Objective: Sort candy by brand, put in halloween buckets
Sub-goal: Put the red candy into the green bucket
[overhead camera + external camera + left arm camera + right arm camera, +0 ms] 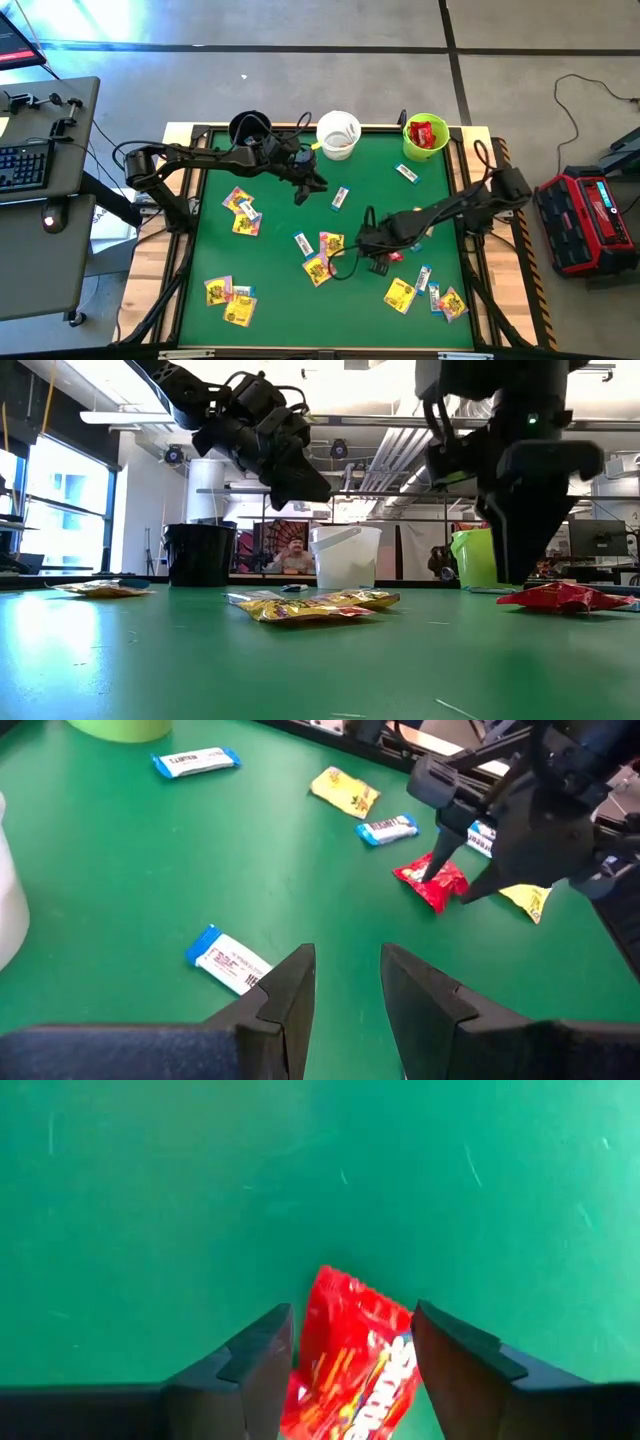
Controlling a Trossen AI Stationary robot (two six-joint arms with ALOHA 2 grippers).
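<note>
Right gripper (350, 1370) sits low on the green table (270, 290) near its middle, fingers spread to either side of a red packet (350, 1365) but not yet closed on it. I have the left gripper (345, 995) hanging empty with a narrow gap between its fingers, above the table's far half, near the white bucket (338, 134).

I judge the sorting barely started. The lime green bucket (425, 138) at the far right already holds red candy, the white bucket seems to hold something pale, and I cannot see into the black bucket (249, 128). Most packets still lie scattered: crinkled glossy yellow ones (240, 218) in clusters left, centre and near right, and slim flat white-and-blue bars (341, 198) among them.
</note>
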